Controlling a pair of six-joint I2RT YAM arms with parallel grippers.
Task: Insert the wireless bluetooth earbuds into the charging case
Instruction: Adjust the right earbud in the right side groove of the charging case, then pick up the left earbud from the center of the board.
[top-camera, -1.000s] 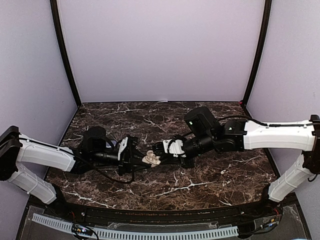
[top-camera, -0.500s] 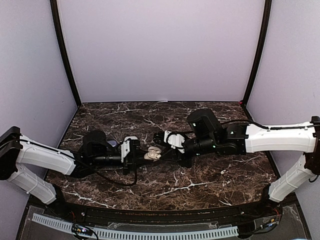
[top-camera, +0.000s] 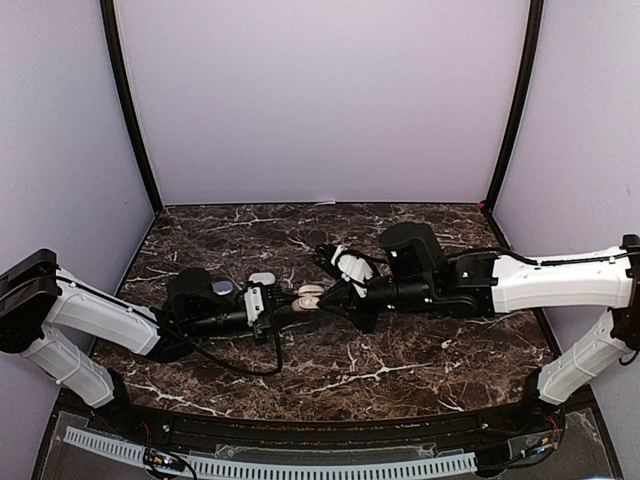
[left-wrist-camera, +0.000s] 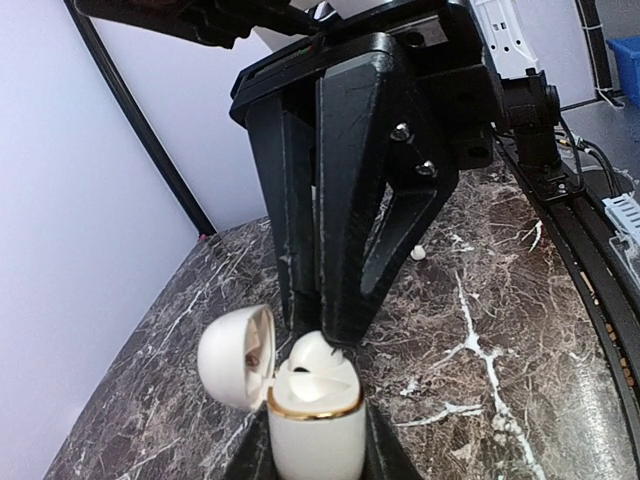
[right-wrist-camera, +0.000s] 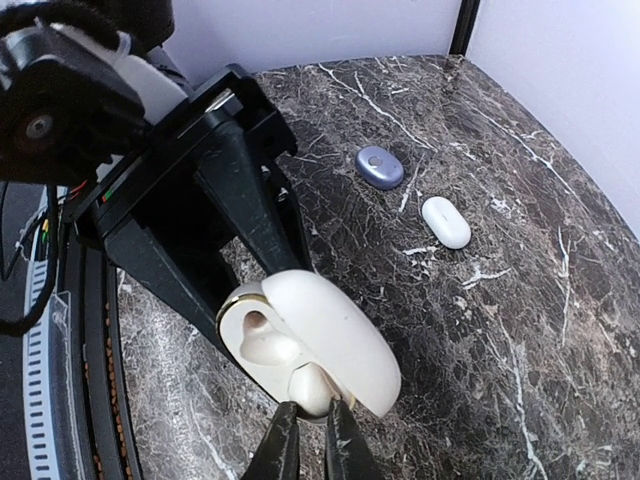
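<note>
My left gripper (top-camera: 292, 306) is shut on the body of the cream charging case (top-camera: 307, 297), gold-rimmed, which it holds above the table with the lid (left-wrist-camera: 235, 355) swung open. My right gripper (top-camera: 325, 295) meets it from the right, shut on a cream earbud (right-wrist-camera: 312, 388). The earbud (left-wrist-camera: 318, 352) sits partly in the case's socket, with the right fingers (left-wrist-camera: 340, 250) still pinching it. The other socket (right-wrist-camera: 262, 345) looks unfilled. In the right wrist view my gripper (right-wrist-camera: 312, 435) is at the bottom edge and the case (right-wrist-camera: 330, 335) lies just beyond it.
A lavender rounded case (right-wrist-camera: 380, 167) and a white pill-shaped case (right-wrist-camera: 446, 221) lie on the marble table (top-camera: 420, 350) behind the left gripper; both show from above as the lavender one (top-camera: 222, 288) and white one (top-camera: 262, 279). A tiny white bud (left-wrist-camera: 418, 253) lies on the table.
Both grippers have risen and shifted slightly toward the back. The case now stands turned toward the right gripper, whose wrist has rolled and brought the earbud into the case's mouth.
</note>
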